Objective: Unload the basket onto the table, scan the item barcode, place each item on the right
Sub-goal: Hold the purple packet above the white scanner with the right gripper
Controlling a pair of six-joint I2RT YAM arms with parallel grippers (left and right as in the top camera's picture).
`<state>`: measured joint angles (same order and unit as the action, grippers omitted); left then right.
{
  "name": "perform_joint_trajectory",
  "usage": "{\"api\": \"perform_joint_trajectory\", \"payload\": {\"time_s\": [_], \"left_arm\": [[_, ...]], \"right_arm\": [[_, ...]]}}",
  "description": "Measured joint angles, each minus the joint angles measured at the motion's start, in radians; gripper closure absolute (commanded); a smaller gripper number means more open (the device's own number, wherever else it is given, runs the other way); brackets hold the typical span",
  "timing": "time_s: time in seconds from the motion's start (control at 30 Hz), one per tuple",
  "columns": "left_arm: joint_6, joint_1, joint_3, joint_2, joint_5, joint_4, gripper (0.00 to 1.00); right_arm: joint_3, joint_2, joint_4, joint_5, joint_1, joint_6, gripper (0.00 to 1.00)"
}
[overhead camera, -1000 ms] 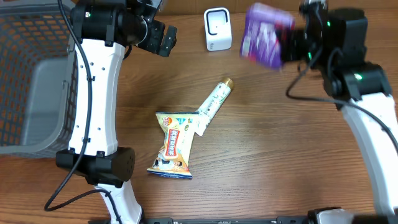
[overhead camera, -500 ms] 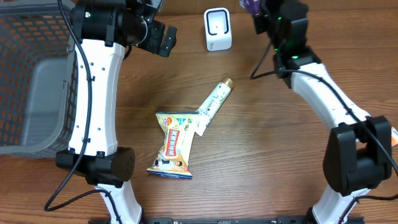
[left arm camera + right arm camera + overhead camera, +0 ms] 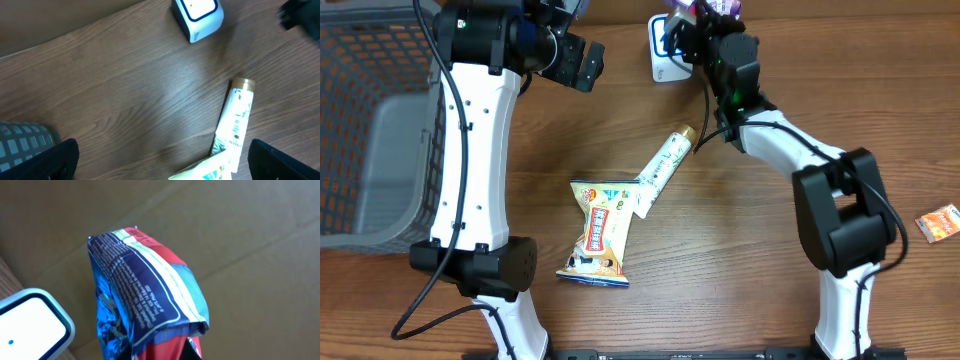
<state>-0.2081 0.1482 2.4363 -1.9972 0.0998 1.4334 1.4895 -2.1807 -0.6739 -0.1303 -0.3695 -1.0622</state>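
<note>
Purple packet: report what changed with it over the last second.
The right end effector, shut on the purple packet, carried it leftward to the white scanner. The tube, the yellow snack bag and the left arm stayed put.

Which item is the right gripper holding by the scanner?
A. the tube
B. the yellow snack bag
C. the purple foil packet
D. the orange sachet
C: the purple foil packet is clamped in the right gripper; tube and yellow snack bag lie on the table.

Wooden table (image 3: 740,250) (cardboard wall (image 3: 250,240) behind).
</note>
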Motion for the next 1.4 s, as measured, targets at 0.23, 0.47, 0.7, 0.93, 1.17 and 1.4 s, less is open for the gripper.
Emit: {"api": "perform_joint_trajectory", "payload": {"time_s": [0.23,0.47,0.7,0.93,1.17,1.4], "left_arm": [[0.0,0.0,0.0,0.0,0.0,0.0,0.0],[0.0,0.0,0.0,0.0,0.0,0.0,0.0],[0.0,0.0,0.0,0.0,0.0,0.0,0.0],[0.0,0.0,0.0,0.0,0.0,0.0,0.0],[0.0,0.0,0.0,0.0,0.0,0.0,0.0],[0.0,0.0,0.0,0.0,0.0,0.0,0.0]], "right_arm": [[0.0,-0.095,-0.073,0.023,-0.027,-0.09,0.96],[0.0,-0.116,-0.074,0.037,-0.043,-0.118,0.96],[0.0,-0.117,-0.093,0.052,-0.043,-0.205,0.96],[0.0,-0.117,-0.096,0.09,-0.043,-0.293,0.96],[0.0,-0.117,-0.098,0.106,-0.043,-0.35,0.96],[0.0,-0.117,-0.118,0.124,-0.043,-0.379,0.96]]}}
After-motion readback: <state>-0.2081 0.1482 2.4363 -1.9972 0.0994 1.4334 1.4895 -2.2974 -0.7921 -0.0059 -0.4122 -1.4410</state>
